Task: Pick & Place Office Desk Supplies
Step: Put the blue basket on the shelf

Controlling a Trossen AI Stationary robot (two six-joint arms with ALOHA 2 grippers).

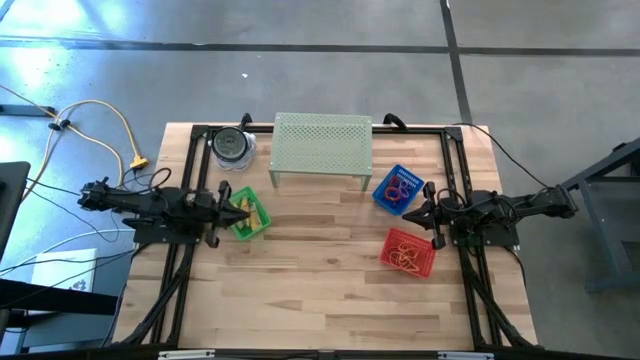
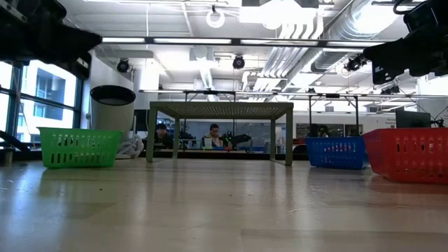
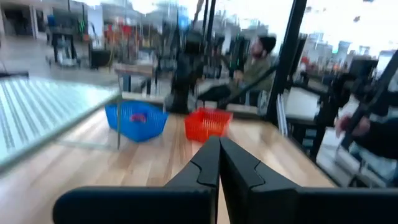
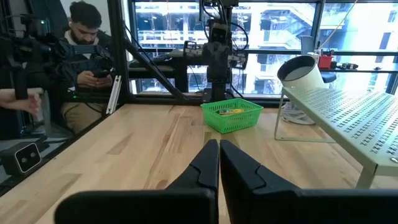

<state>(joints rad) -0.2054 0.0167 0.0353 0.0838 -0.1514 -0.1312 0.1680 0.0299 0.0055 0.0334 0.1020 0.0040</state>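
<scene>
I see the supplies sorted into three small baskets on the bench (image 1: 320,290). Yellow oblong pieces (image 1: 256,214) sit in the green basket (image 1: 248,226) on the left side. Red and purple band loops (image 1: 400,187) lie in the blue basket (image 1: 380,192), right of the pale green perforated stand (image 1: 322,148). Orange-tan band loops (image 1: 405,251) lie in the red basket (image 1: 392,258), nearer the front edge than the blue one.

Left claw (image 1: 245,206) is clenched, holding nothing, fingertips pressed together, over the green basket's near rim. Right claw (image 1: 412,217) is clenched too, empty, hanging between the blue and red baskets, above the wood.

White cylinder with dark end (image 1: 232,146) stands at the back, just beside the stand's left end. People sit beyond the bench in both wrist views.
</scene>
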